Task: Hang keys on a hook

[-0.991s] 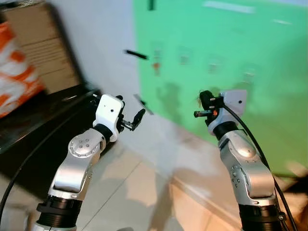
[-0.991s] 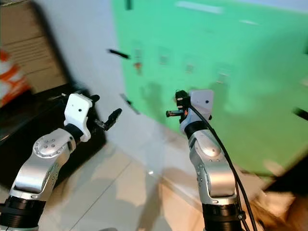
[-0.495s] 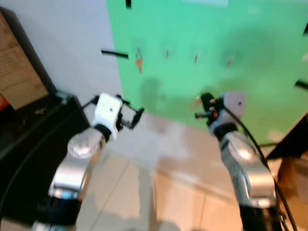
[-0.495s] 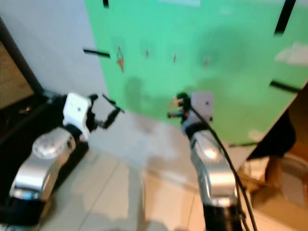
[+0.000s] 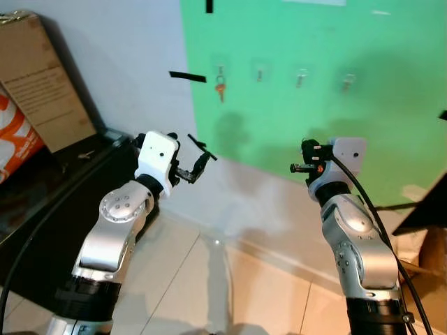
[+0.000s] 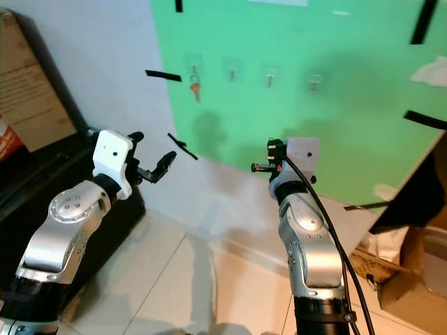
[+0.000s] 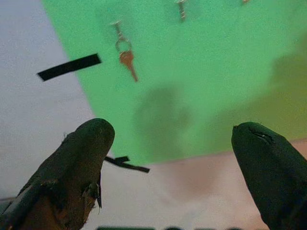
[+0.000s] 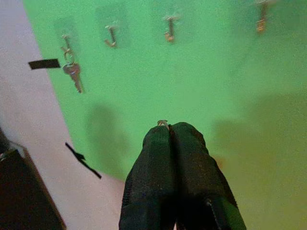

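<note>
Keys: a small metal ring peeks out at the tips of the right end effector, whose fingers are pressed together on it; the key itself is hidden between them.

Green board — the landmark; all places are given against it.

Hooks: a row of four near the top of the board. The leftmost hook already carries a key with a reddish head; the next three hooks are bare.

Right end effector: raised in front of the board's lower part, below the row and well apart from it.

Left end effector: fingers spread, holding nothing, beside the board's left edge in front of the white wall.

Step in hand, as judged: approach — the key is carried but not yet at a hook.

Next move calls for lifting the right end effector toward a bare hook, closing on the board, and bringing the ring over the hook's tip.
</note>
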You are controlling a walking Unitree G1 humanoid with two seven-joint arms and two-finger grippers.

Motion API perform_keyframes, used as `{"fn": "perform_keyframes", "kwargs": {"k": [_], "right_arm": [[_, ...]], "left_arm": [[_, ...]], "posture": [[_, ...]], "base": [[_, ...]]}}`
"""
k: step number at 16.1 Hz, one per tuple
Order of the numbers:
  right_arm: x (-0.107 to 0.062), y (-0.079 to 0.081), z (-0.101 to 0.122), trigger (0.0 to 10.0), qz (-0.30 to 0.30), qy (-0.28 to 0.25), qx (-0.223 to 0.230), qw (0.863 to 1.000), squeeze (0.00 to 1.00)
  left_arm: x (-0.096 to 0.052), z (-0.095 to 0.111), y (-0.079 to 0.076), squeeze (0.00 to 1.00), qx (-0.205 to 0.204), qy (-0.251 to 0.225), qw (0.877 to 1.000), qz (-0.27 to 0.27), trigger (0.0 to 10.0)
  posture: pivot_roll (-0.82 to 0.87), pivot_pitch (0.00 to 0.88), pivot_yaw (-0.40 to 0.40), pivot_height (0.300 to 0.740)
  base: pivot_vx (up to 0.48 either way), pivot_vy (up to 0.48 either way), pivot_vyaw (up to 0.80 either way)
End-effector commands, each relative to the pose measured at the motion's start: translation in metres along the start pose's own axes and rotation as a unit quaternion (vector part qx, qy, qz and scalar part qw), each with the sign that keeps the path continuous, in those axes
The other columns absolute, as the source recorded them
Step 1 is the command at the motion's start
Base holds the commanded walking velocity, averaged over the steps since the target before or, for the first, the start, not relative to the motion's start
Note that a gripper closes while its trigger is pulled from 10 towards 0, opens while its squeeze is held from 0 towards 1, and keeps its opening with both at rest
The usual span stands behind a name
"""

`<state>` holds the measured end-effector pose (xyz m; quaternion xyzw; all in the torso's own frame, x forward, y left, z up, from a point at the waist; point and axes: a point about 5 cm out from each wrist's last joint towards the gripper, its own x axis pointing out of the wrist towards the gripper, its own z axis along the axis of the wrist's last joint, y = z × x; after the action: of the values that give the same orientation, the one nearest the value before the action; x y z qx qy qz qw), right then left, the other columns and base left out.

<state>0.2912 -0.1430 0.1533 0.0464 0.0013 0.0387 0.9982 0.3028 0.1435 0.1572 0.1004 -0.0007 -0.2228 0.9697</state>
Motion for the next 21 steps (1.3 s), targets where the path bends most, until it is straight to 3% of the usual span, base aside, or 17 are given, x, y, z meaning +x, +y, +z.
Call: {"fn": "perform_keyframes", "kwargs": {"k": [1,13,18,21], "right_arm": [[0.0,0.001,0.006,10.0,0.002,-0.016,0.001,1.0,0.0],[0.008,0.009,0.01,10.0,0.024,-0.023,-0.006,0.999,0.0],[0.013,0.02,0.017,10.0,0.087,-0.029,-0.052,0.994,0.0],[0.014,0.025,0.018,10.0,0.122,-0.023,-0.031,0.992,0.0]], "left_arm": [[0.003,0.001,-0.001,0.18,-0.001,-0.002,1.0,-0.007,10.0],[0.0,-0.002,0.003,0.18,-0.005,-0.002,1.0,0.008,10.0],[-0.001,-0.002,0.001,0.18,-0.004,-0.005,1.0,0.011,10.0],[-0.004,-0.001,0.0,0.17,0.0,-0.009,1.0,-0.004,10.0]], "posture": [[-0.09,0.0,0.119,0.74],[-0.06,0.0,0.072,0.74],[-0.05,0.0,0.036,0.74],[-0.05,0.0,0.026,0.74]], "base": [[0.285,0.0,0.0],[0.29,0.0,0.0],[0.298,0.0,0.32],[0.199,0.0,0.27]]}}
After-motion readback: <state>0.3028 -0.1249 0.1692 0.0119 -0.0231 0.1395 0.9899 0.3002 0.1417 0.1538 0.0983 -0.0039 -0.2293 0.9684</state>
